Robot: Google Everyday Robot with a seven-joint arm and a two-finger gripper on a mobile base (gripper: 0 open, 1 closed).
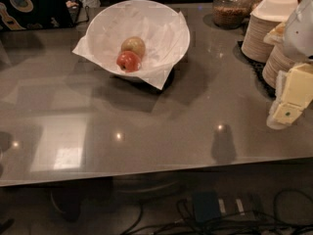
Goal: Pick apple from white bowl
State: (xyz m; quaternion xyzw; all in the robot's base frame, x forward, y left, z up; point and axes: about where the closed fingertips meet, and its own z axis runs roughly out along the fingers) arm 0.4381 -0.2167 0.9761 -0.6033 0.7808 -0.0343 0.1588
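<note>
A large white bowl (105, 18) lined with crumpled white paper stands on the grey counter at the back, left of centre. Paper corners stick out over its rim. Inside lie two apples: a red apple (128, 61) in front and a yellow-green apple (133, 46) just behind it, touching. My gripper (289, 104), cream-coloured, hangs at the right edge of the view above the counter. It is far to the right of the bowl and lower in the picture, holding nothing that I can see.
Two stacks of white paper plates (261, 33) stand at the back right on a black mat, right behind my gripper. A glass jar (230, 6) stands beside them. A laptop (29, 6) sits at the back left. Cables (205, 214) lie below the counter's front edge.
</note>
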